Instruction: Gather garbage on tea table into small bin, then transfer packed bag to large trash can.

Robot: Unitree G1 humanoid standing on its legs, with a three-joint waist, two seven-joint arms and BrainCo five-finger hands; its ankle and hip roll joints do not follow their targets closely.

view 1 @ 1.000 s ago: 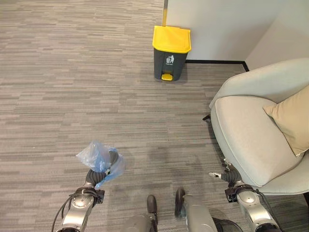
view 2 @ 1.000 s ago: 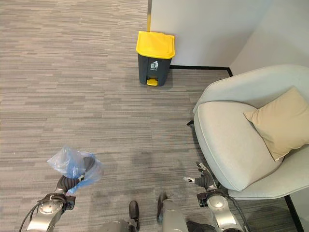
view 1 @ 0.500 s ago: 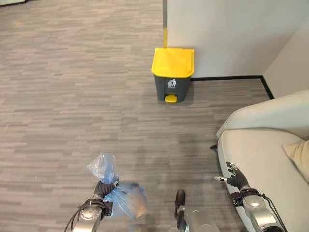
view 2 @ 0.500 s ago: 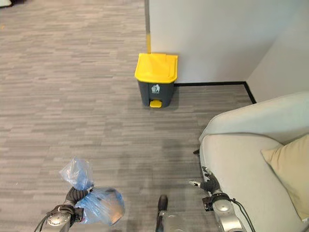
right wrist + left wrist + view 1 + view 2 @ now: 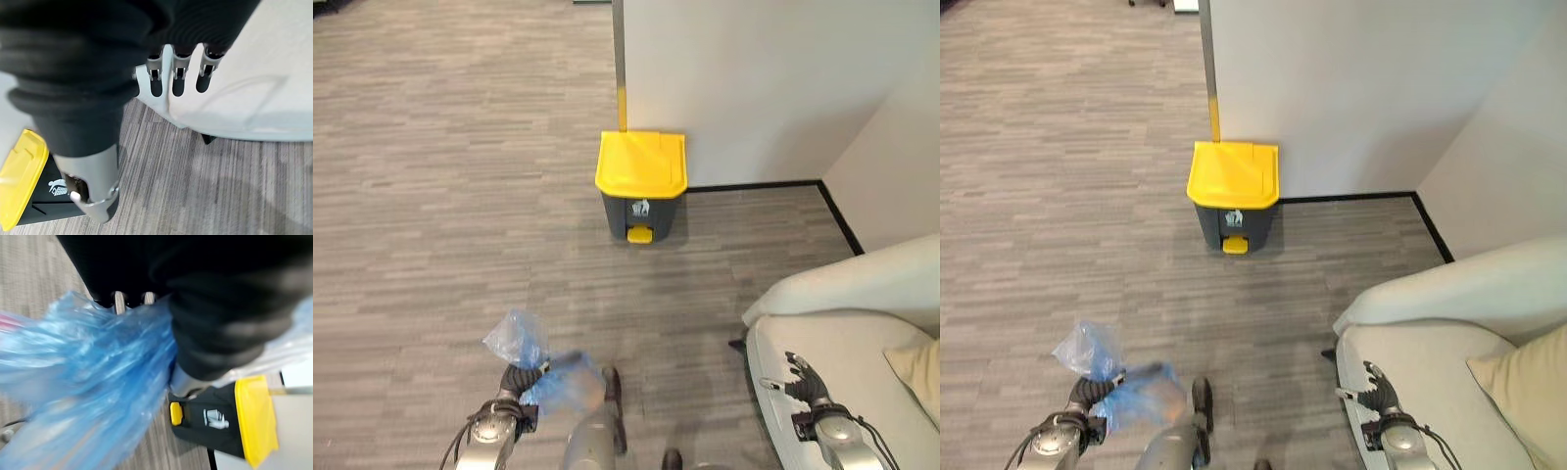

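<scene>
Carpet floor (image 5: 440, 196), grey, runs to a white wall (image 5: 754, 78). Cream armchair (image 5: 862, 323) stands at the robot's right. Grey pedal bin with yellow lid (image 5: 642, 186), lid closed, stands against the wall's corner. Blue plastic bag (image 5: 540, 364) hangs gathered in the left hand (image 5: 512, 384), fingers clenched round its neck. Right hand (image 5: 802, 380) hovers beside the armchair seat, fingers relaxed, empty.

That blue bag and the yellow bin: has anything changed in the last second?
The whole picture has shifted, so the camera moved and not the bin; the yellow-lidded trash can now shows nearer the middle of the view, with less of the armchair in sight. The left hand still grips the blue bag by its neck; the right hand stays open and empty. The can's lid is still shut.
</scene>
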